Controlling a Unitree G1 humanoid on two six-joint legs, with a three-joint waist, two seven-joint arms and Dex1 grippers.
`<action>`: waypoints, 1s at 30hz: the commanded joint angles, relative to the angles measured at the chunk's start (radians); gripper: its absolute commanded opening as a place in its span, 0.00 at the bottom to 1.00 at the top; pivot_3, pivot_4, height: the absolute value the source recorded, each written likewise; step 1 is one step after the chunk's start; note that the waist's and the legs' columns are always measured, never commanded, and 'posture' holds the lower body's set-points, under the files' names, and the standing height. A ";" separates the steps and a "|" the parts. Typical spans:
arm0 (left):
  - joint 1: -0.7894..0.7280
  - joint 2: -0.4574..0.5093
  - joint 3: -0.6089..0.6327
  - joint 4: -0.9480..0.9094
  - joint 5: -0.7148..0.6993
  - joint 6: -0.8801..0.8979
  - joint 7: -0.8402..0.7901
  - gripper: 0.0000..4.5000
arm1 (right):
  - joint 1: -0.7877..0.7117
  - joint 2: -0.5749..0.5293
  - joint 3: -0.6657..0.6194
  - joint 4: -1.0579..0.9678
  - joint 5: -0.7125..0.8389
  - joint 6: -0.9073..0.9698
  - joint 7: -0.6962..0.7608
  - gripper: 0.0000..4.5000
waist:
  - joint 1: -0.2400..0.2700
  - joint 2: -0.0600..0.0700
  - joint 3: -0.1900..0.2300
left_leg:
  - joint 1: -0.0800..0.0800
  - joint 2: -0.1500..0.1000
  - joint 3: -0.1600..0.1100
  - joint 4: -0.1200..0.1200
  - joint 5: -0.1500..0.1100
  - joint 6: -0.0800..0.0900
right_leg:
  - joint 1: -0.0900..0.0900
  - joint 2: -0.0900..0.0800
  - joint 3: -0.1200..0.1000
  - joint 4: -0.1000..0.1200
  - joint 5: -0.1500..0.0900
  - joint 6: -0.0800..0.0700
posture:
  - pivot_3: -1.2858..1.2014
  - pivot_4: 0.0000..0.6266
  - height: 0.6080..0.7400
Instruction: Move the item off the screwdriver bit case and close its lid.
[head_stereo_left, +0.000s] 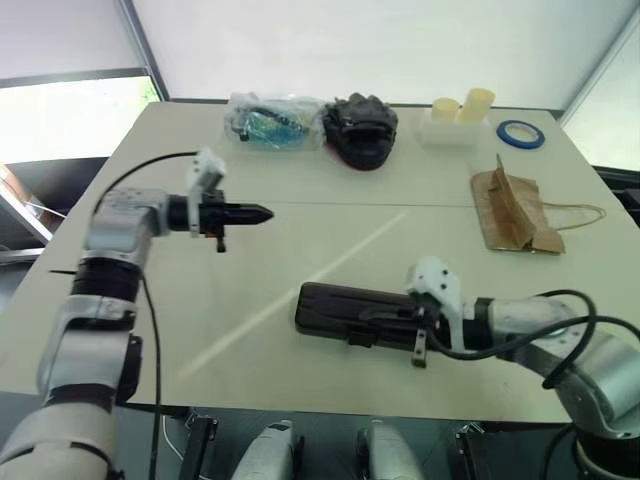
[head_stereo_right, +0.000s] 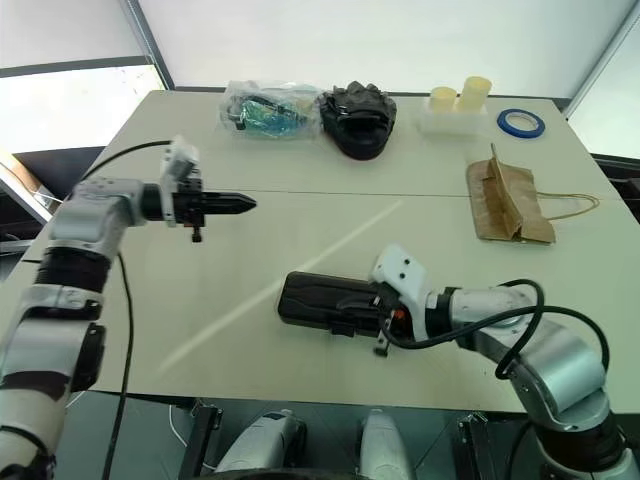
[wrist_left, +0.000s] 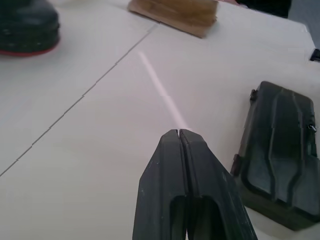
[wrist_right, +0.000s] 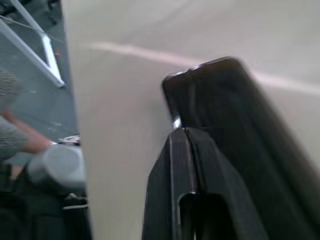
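Lying flat near the worktop's (head_stereo_left: 300, 240) front edge, the case (head_stereo_left: 345, 310) is looking rigid and slick, lid down. Right pincer (head_stereo_left: 385, 318), pressed together, is sitting over it; press flat near the clasp. Left pincer (head_stereo_left: 262, 213) is hanging pressed together, apart. Bag (head_stereo_left: 510, 212), light and creased, is resting well apart.

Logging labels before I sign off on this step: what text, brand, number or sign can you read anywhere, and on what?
No readable text anywhere.
screwdriver bit case: moulded ridges on the lid, no legible lettering.
clear plastic bag: contents too small to read any print.
paper bag: plain brown.
blue tape roll: no marking visible.
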 joint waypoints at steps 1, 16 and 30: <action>-0.094 -0.088 -0.033 0.172 0.073 -0.150 0.004 0.00 | 0.015 -0.004 0.028 -0.051 0.030 -0.003 -0.031 0.01 | -0.006 0.000 0.000 | 0.000 0.000 0.001 0.000 0.000 0.000 | 0.000 0.000 0.000 0.000 0.000 0.000 | 0.52 0.24 1.00; -0.203 -0.363 -0.145 0.505 0.309 -0.424 -0.063 0.00 | 0.060 0.002 0.202 -0.001 -0.072 -0.090 -0.183 0.01 | -0.022 -0.001 0.000 | 0.000 0.000 0.001 0.000 0.000 0.000 | -0.003 0.000 0.000 0.004 0.000 0.000 | 0.52 0.24 1.00; -0.118 -0.409 -0.182 0.431 0.338 -0.394 -0.231 0.00 | 0.030 0.046 0.278 0.102 -0.244 -0.153 -0.302 0.01 | -0.031 -0.002 0.000 | 0.001 0.002 0.002 0.000 0.000 0.000 | -0.004 0.001 0.000 0.007 0.000 0.000 | 0.52 0.24 1.00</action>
